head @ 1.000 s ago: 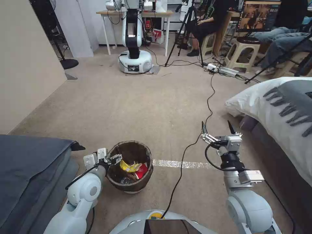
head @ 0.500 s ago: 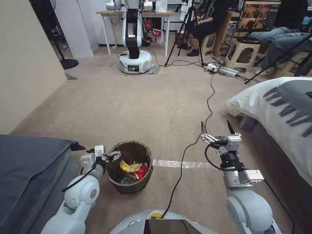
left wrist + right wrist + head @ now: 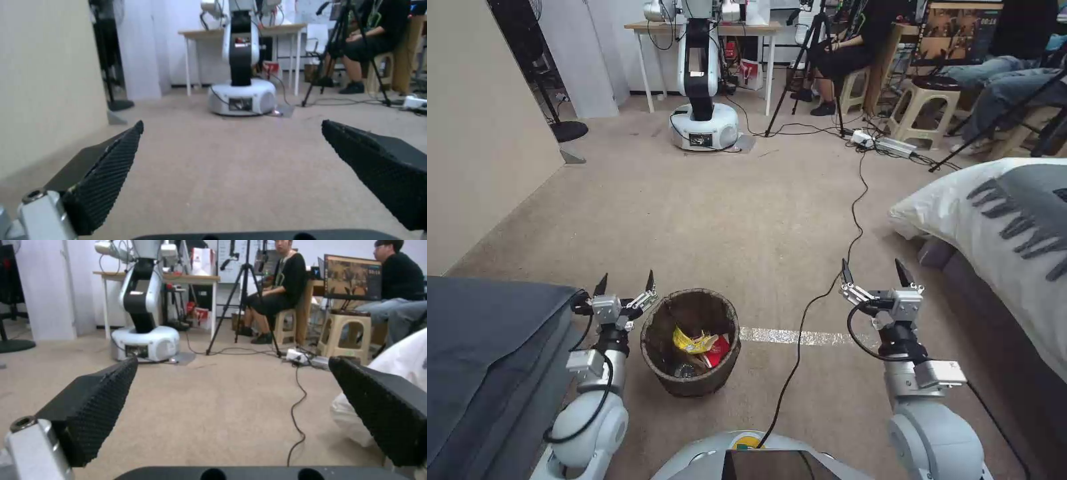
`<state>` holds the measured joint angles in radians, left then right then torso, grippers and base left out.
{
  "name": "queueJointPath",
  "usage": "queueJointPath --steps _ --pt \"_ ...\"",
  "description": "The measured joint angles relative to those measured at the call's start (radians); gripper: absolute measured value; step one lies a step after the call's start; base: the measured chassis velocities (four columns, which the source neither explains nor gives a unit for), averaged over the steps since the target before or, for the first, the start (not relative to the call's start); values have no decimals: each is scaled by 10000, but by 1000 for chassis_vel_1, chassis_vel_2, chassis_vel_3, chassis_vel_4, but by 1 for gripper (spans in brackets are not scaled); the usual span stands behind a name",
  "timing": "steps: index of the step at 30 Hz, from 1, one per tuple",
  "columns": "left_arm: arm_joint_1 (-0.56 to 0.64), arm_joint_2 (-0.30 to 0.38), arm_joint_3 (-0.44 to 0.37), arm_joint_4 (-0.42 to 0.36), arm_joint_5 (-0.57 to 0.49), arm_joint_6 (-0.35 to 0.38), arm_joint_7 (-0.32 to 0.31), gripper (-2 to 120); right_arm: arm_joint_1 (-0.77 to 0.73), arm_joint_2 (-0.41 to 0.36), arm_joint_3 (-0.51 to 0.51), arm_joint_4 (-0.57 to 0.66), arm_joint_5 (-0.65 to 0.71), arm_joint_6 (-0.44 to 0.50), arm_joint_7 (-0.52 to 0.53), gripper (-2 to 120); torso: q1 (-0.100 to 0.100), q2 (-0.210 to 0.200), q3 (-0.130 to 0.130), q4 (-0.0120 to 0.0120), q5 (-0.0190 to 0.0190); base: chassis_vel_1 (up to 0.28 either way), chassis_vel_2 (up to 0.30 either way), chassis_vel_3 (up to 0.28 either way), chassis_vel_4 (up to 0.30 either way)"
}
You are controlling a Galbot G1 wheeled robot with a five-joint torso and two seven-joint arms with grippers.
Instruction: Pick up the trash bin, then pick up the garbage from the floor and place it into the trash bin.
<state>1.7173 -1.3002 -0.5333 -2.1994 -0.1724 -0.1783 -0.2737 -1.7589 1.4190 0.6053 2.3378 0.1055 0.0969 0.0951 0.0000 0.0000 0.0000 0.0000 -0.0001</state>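
Observation:
The trash bin point(image 3: 656, 327), lined with a dark bag, stands on the beige floor point(image 3: 747, 220) just in front of me. Inside it lies garbage point(image 3: 697, 343): a yellow wrapper, a red packet and some foil. My left gripper point(image 3: 626, 285) is open, just left of the bin's rim and clear of it, fingers pointing forward. In the left wrist view the left gripper point(image 3: 231, 146) has only carpet between its fingers. My right gripper point(image 3: 872, 273) hangs open over the carpet to the bin's right, and in its own wrist view the right gripper point(image 3: 233, 386) holds nothing.
A dark grey couch point(image 3: 487, 347) sits close on the left, a bed with a white pillow point(image 3: 994, 207) on the right. A black cable point(image 3: 810, 307) runs across the floor between the arms. Another white robot point(image 3: 702, 113), tripods and stools stand at the back.
My left gripper has moved up from the bin's rim, opened fully, and swung left and upright beside the bin. The bin stays standing on the floor. The right arm barely moved.

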Motion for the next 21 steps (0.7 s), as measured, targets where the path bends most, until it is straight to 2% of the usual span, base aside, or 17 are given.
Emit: queueJointPath --steps 3,8,21 --pt "439 -243 -35 -159 748 -595 -137 100 -366 407 23 -69 -255 365 -189 100 0 0 0 -1 1 0 0 0 0" --pt "856 -597 -74 -310 1396 -951 -229 100 -791 809 24 -130 -434 804 -370 100 0 0 0 -1 0 0 0 0 0" --pt "1042 -708 -15 -385 1573 -953 -312 100 -854 811 107 -226 -468 1031 -371 100 0 0 0 0 1 0 0 0 0"
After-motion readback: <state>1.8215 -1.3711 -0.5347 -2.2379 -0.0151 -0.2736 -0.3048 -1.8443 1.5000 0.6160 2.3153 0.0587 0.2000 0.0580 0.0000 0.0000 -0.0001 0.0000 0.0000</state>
